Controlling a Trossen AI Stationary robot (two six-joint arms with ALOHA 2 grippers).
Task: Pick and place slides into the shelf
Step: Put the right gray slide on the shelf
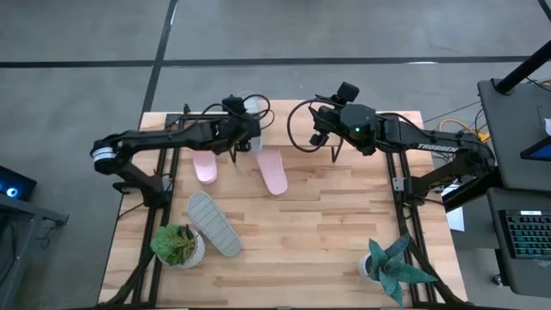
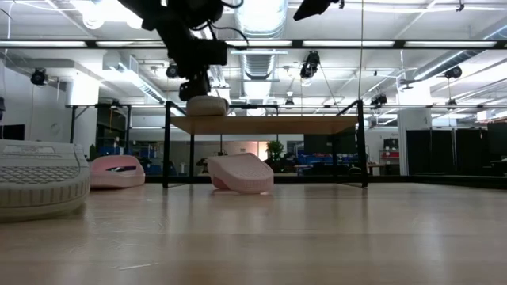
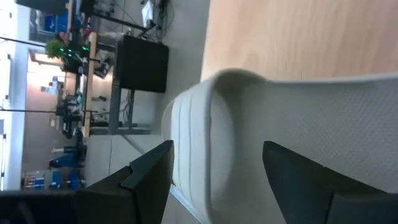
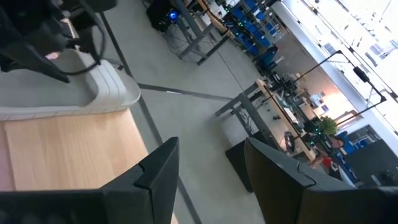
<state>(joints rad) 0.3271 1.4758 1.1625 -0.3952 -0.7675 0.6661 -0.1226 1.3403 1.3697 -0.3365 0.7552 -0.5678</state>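
One grey slide (image 1: pixel 214 223) lies near the table's (image 1: pixel 327 241) left front corner. Two pink slides (image 1: pixel 272 171) lie under the shelf's (image 2: pixel 269 123) front edge. The left gripper (image 1: pixel 251 129), fingers apart, straddles a grey slide (image 2: pixel 207 104) on the shelf's left end. Rightward the plank is bare. The right gripper (image 4: pixel 208 163) hovers with fingers apart.

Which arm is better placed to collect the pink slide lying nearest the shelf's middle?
Probably the right: its gripper hovers open and empty above the wooden-topped shelf, while the left gripper is busy at the light grey slide there. The pink slide lies between them.
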